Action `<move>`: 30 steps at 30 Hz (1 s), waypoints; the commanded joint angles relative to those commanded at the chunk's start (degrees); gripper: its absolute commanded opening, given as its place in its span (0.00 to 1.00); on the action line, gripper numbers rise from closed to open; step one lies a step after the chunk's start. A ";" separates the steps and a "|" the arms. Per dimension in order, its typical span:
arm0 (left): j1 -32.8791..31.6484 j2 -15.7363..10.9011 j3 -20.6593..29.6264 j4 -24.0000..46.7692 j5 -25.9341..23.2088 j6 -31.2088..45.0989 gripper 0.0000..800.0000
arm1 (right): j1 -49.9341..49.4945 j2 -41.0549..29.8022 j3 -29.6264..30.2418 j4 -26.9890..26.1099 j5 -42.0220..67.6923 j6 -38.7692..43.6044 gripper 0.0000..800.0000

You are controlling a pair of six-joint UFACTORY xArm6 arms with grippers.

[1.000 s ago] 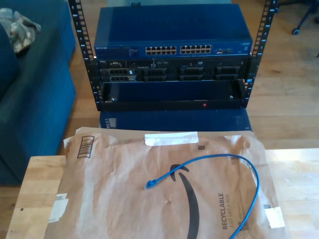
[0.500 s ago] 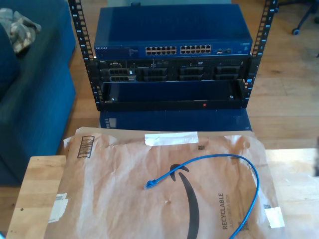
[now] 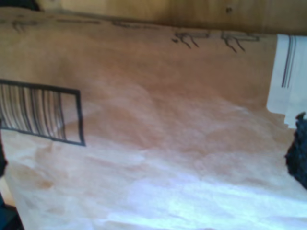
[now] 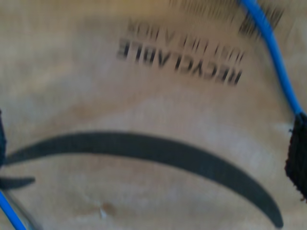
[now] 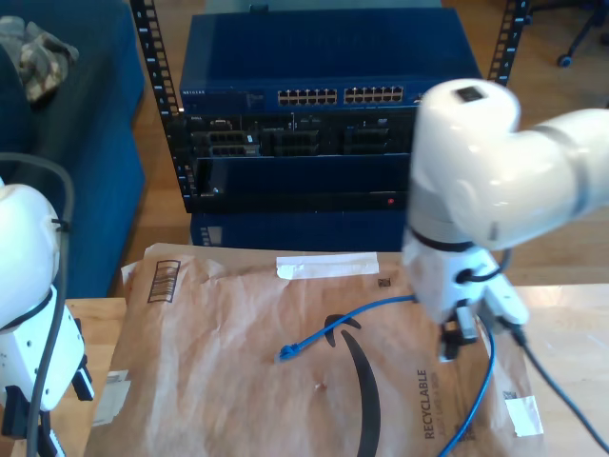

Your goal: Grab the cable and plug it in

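Note:
The thin blue cable [image 5: 381,307] lies in a loop on a brown paper mailer [image 5: 238,381], its plug end [image 5: 285,352] near the printed black arrow. My second arm [image 5: 476,181] reaches in from the exterior view's right and hides part of the loop. My second gripper [image 4: 149,151] is open above the mailer's "RECYCLABLE" print, with cable [image 4: 278,62] passing one fingertip [image 4: 298,158]. My first arm [image 5: 29,286] stands at the exterior view's lower left. My first gripper [image 3: 149,158] is open over the mailer's barcode [image 3: 41,112], with nothing between its fingers.
Behind the wooden table [image 5: 71,352] a black rack [image 5: 152,57] holds a blue network switch [image 5: 238,57] with rows of ports [image 5: 338,95] and server units below. A blue sofa [image 5: 67,171] fills the exterior view's left. A white label [image 3: 288,72] is stuck on the mailer.
Both arms have come into the exterior view, one from each side, and now hang over the mailer. The cable lies where it did.

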 joint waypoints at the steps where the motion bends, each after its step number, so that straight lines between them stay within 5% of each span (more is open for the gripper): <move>1: 0.00 -0.09 0.00 -0.35 0.00 0.00 1.00 | 0.79 1.32 -0.88 0.35 -0.53 0.00 0.99; 10: -2.90 0.26 -0.09 -2.11 -0.09 -0.35 1.00 | 6.68 9.49 -2.81 0.26 -11.96 -0.26 0.99; 30: -2.81 2.37 0.00 -2.11 -2.90 -0.18 1.00 | 9.23 22.59 -9.93 0.26 -14.24 -0.88 0.99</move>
